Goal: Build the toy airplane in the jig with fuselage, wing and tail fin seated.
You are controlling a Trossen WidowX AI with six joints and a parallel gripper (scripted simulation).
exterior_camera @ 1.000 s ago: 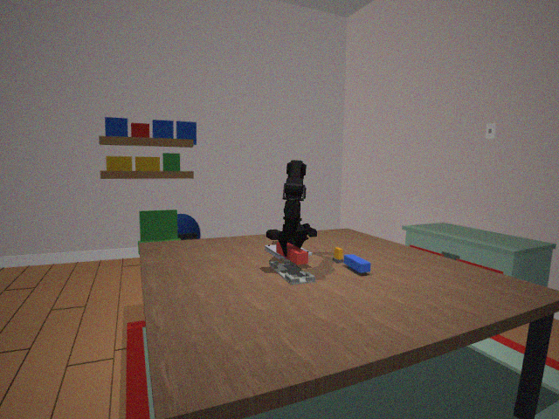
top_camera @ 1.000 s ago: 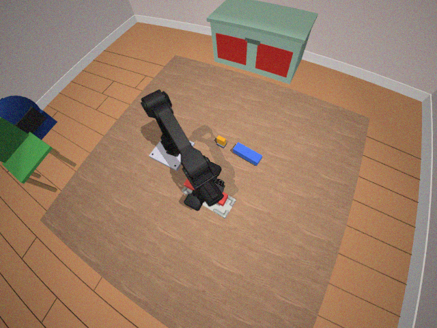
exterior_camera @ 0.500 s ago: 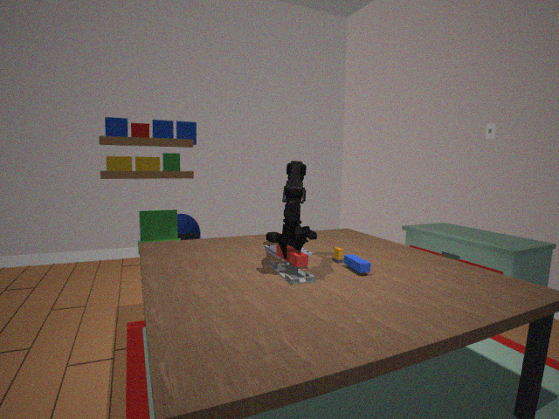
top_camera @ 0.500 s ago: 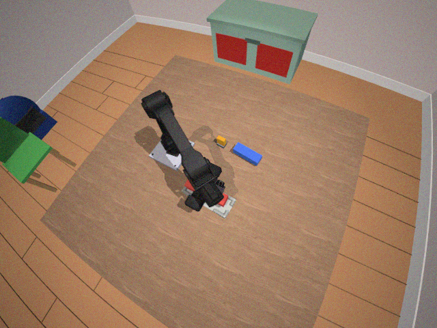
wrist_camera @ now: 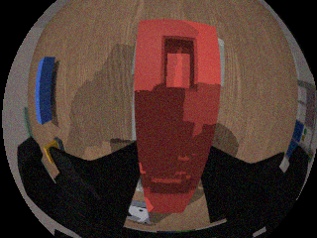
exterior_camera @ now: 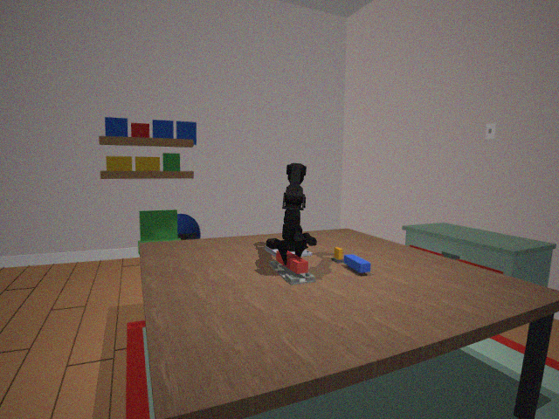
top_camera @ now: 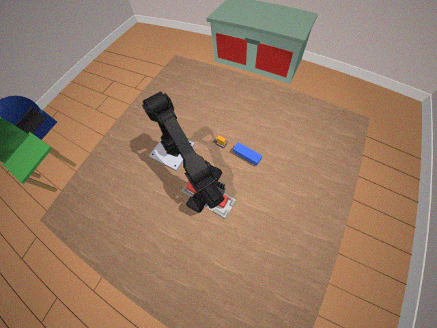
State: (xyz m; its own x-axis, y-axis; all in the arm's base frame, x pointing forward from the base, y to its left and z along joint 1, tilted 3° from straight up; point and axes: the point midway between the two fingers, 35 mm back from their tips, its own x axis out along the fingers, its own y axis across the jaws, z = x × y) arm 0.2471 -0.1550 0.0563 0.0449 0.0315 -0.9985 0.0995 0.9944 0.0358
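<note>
My gripper [exterior_camera: 292,258] [wrist_camera: 170,143] is shut on the red fuselage [top_camera: 223,201] [exterior_camera: 298,264] [wrist_camera: 149,55], one finger on each side of its narrower part. The fuselage is level, lengthwise over the grey cradle jig [top_camera: 225,212] [exterior_camera: 301,279] [wrist_camera: 221,64], and very low in or just over it; the views do not show whether it touches the bottom. An open socket shows in its top in the wrist view. The blue wing [top_camera: 246,154] [exterior_camera: 356,263] [wrist_camera: 46,90] and the small orange-yellow tail fin [top_camera: 221,141] [exterior_camera: 338,253] [wrist_camera: 47,151] lie apart on the table.
The arm's pale base plate [top_camera: 167,159] stands behind the jig, with the arm reaching over from it. The wing and tail fin are off to one side of the jig, near each other. A green cabinet [top_camera: 264,17] [exterior_camera: 478,236] stands beyond the table.
</note>
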